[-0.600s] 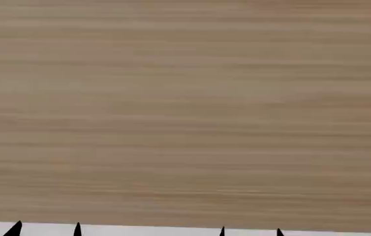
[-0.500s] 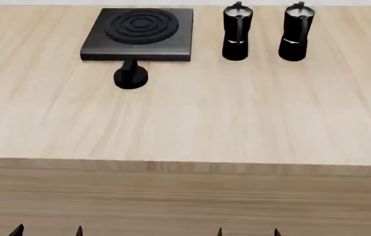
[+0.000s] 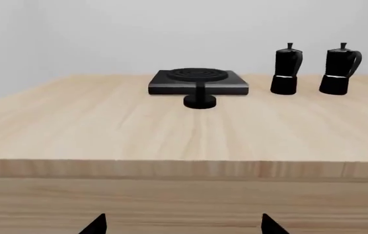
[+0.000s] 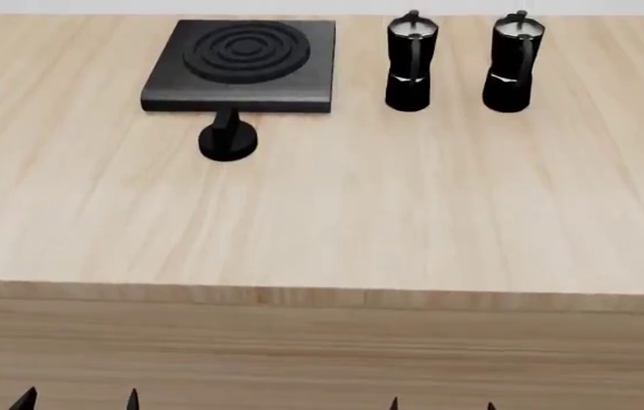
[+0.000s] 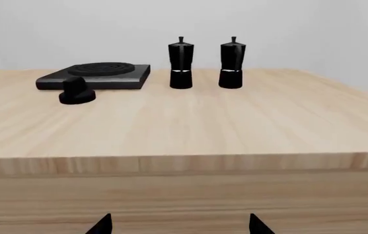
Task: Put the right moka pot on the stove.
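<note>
— What are you standing in front of?

— A wooden table (image 4: pixel 334 222) of pale, light-grained boards, with a thick front edge running straight across my head view and a wood panel below it. Behind it, both wrist views show only a plain pale grey wall (image 5: pixel 301 29).

— And on the table?

— All at the far side. The stove (image 4: pixel 242 60), a flat black slab with ringed burner, lies far left. A small black knob (image 4: pixel 227 139) stands just in front of its near edge, apart from it. To the stove's right stand two black pots side by side, well apart from each other: the left moka pot (image 4: pixel 411 64) and the right moka pot (image 4: pixel 512 64), which is the farthest right of everything.

— How does that right pot stand?

— Upright, long axis vertical, lid and knob on top, base flat on the wood. In the left wrist view its curved handle sticks out on the side away from the other pot; I cannot tell the spout's direction.

— Your claws?

— Both low, below the table's front edge, far from the pots. My left gripper (image 4: pixel 77 399) and right gripper (image 4: pixel 442 404) show only as dark fingertips set apart, with nothing between them; each stands spread and bare.
</note>
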Available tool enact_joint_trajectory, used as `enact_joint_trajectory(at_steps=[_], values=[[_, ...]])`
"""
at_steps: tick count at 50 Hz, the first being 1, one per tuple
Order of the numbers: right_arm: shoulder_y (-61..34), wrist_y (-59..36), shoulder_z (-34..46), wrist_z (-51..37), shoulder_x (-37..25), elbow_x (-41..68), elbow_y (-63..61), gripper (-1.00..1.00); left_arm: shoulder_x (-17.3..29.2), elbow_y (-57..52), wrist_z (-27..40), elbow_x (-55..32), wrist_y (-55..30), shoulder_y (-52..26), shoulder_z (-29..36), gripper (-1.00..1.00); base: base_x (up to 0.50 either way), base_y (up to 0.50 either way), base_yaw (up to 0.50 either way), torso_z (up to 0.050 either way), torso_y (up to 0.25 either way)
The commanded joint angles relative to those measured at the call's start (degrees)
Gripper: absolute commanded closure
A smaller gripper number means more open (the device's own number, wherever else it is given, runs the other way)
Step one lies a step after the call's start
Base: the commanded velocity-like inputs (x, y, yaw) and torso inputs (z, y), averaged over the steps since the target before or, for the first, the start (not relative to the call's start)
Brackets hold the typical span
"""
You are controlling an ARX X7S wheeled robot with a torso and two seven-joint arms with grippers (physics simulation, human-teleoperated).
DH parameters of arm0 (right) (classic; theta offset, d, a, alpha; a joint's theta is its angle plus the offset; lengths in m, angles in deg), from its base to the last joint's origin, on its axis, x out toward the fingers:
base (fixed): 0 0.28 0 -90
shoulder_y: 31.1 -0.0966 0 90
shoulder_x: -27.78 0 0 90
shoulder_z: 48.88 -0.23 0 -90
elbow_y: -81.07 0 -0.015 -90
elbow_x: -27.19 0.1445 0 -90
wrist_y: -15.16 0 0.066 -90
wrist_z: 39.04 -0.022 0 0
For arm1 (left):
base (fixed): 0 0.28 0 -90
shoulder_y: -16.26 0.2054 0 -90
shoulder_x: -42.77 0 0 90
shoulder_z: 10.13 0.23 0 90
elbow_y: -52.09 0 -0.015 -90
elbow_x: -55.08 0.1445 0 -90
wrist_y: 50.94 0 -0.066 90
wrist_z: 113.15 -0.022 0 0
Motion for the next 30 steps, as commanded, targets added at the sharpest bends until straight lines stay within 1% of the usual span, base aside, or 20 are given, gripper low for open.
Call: enact_joint_trajectory(at_steps=[1,20,25,26,30], values=[[-0.2,-0.1,1.2,-1.3,-1.0,1.2,0.5,-1.00,1.1,-1.2,0.6,-2.4,-1.4,0.1,0.9,-1.00,0.00,0.00,0.00,0.028,0.006],[-0.3,-0.1,2.8,-2.4,-2.2,2.5,0.4,-1.00,2.4,-1.4,2.4,-2.5,-0.7,0.2,2.8,-1.00,0.00,0.00,0.00,0.030,0.011],[-0.2,-0.5,3.0,-3.1,-2.6,2.7,0.2,-1.00,2.7,-1.9,2.8,-2.5,0.8,0.7,3.2,-1.00,0.00,0.00,0.00,0.038,0.021],[-0.3,-1.1,3.2,-3.6,-2.6,2.3,0.1,-1.00,2.8,-2.8,2.7,-3.1,-0.1,0.9,3.2,-1.00,0.00,0.00,0.00,0.045,0.023],[-0.1,-1.1,3.6,-4.0,-2.7,2.5,-0.4,-1.00,3.1,-2.4,3.1,-3.3,0.2,0.8,3.4,-1.00,0.00,0.00,0.00,0.045,0.024]])
